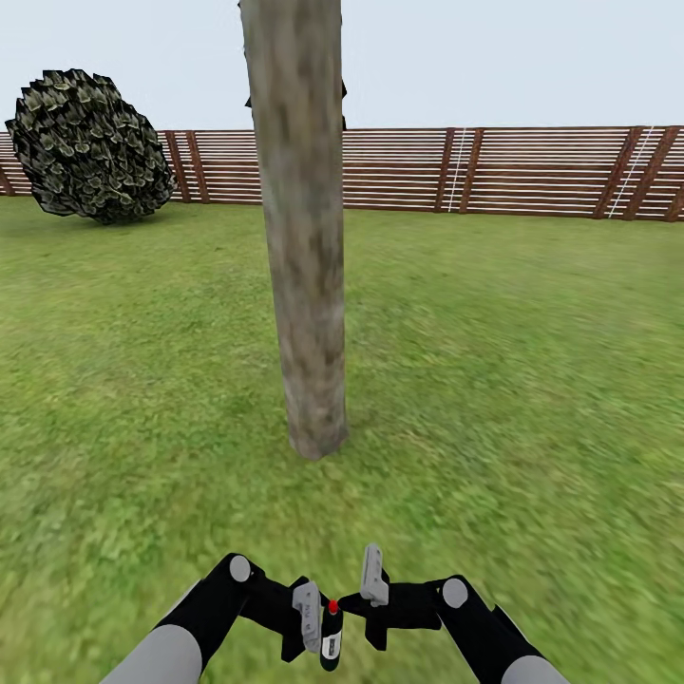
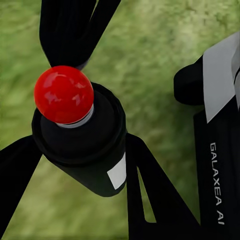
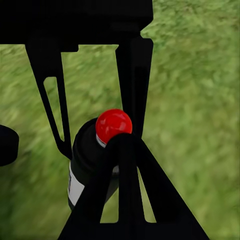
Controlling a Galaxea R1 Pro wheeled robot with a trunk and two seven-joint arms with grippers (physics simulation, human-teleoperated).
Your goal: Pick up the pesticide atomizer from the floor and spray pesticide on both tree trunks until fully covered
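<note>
One atomizer [image 1: 332,635], two hands, one trunk [image 1: 302,228]

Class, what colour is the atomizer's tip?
Bright, glossy red; the atomizer's tip shows best in the left wrist view.

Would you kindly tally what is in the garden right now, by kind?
Thick tree trunk: 1
Round bush: 1
Slat fence: 1
Pesticide atomizer: 1
Grippers, left gripper and right gripper: 2
Total: 6
</note>
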